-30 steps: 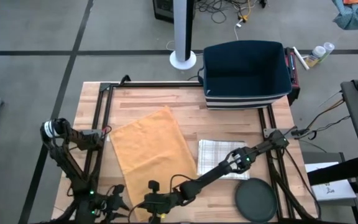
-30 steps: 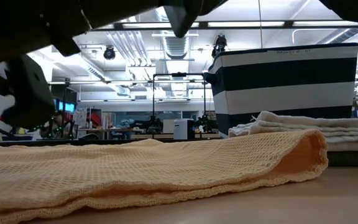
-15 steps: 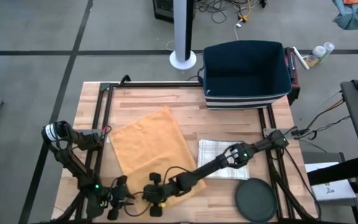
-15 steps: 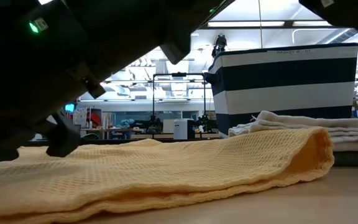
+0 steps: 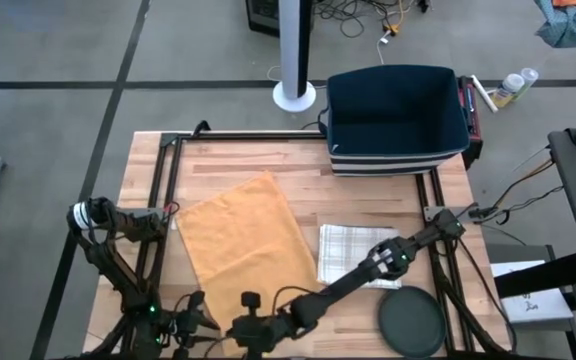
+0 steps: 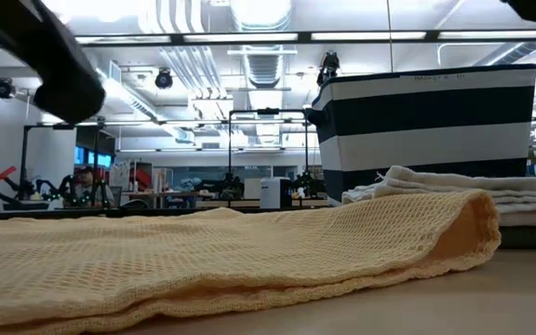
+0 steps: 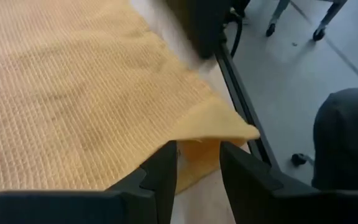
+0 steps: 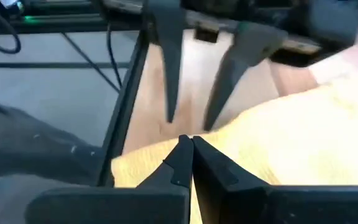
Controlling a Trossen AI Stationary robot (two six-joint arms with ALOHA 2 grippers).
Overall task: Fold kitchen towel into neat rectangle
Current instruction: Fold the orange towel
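While it lies flat on the wooden table (image 5: 248, 165), the yellow towel (image 5: 240, 243) runs its long axis from the far left toward the near right, its near edge at the table's front. The left gripper (image 7: 197, 163) sits at that front edge with fingers parted, a towel corner between them, though real contact is hard to judge. Facing it, the right gripper (image 8: 186, 149) has its fingers pressed together over the same corner. A folded checked cloth (image 5: 353, 252) and a striped basket (image 5: 398, 118) lie nearby; beyond the table is an open workshop.
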